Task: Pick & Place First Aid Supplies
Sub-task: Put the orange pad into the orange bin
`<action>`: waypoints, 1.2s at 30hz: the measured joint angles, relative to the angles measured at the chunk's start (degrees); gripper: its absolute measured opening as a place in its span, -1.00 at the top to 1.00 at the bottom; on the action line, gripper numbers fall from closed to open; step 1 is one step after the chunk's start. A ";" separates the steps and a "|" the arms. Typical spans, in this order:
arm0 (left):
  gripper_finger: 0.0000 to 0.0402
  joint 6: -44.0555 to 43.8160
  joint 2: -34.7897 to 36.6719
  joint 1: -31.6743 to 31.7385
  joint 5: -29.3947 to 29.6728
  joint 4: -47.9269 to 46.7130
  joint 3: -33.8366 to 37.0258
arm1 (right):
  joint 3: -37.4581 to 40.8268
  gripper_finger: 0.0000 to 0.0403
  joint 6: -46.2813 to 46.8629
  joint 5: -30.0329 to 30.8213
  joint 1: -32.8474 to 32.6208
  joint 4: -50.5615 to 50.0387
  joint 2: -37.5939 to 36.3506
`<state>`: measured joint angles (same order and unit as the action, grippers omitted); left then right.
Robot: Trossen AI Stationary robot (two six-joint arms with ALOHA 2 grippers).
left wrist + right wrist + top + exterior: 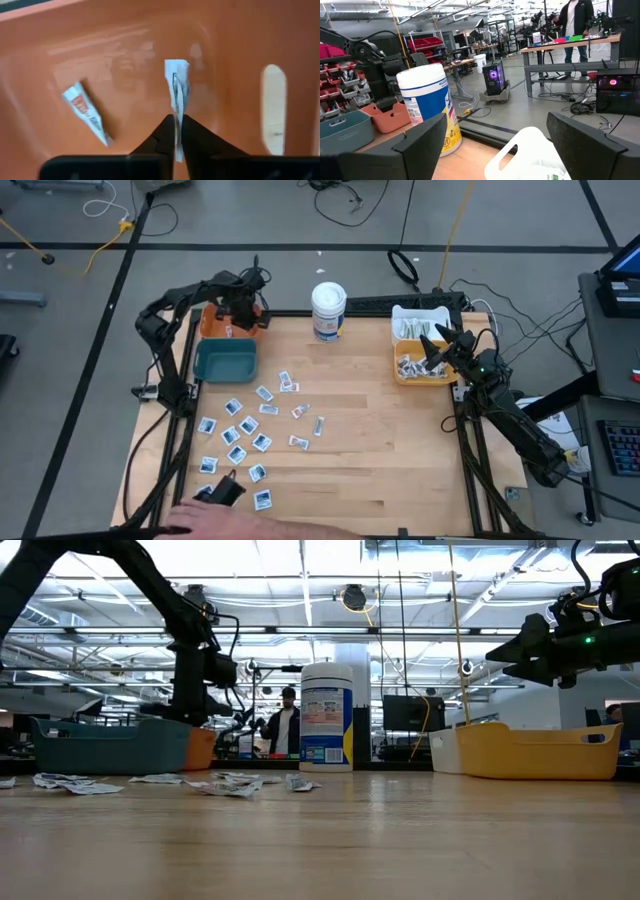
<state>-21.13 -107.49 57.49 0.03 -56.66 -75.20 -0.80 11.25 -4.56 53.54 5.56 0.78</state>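
Over the orange bin at the table's far left corner, my left gripper hangs with its two dark fingers pressed together on a narrow wrapped strip, which stands up from between the tips above the bin's floor. A second small packet with red marks already lies flat on that orange floor, just beside the one I hold. This looks like the placing step: the strip is over its bin but not yet let go, so the next move calls for me to part the fingers and let it fall clear, then lift out without brushing the bin wall. The teal bin sits just beside the orange one, nearer the table's middle. Most of the first aid supplies, square white-and-blue sachets and a few smaller packets, are scattered on the wooden table in front of the teal bin, well apart from my left gripper, so many more trips seem to remain. A person's hand reaches in at the near edge by those sachets. My right gripper waits above the yellow bin on the far right, fingers spread wide and holding nothing; beside it stand the white bin and, nearer the centre, the white wipes tub.
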 joint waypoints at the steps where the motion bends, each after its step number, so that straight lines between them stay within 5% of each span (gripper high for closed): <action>1: 0.76 -0.01 0.30 0.09 0.58 0.02 0.00 | -0.01 -0.67 -0.01 0.01 0.00 0.00 0.00; 14: 0.03 -4.71 9.35 -0.04 -0.26 -0.23 -0.28 | -0.02 -0.67 -0.01 0.00 0.00 0.00 0.00; 21: -0.03 -8.63 13.59 -4.42 -2.40 -0.23 -0.33 | -0.02 -0.67 0.01 0.01 -0.01 0.00 0.00; 36: -0.03 -22.69 13.69 -31.20 -7.65 -0.04 -0.34 | -0.02 -0.67 -0.01 0.00 0.00 0.00 0.00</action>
<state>-43.82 -93.80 26.29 -7.62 -56.71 -75.54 -0.82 11.25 -4.56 53.54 5.56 0.78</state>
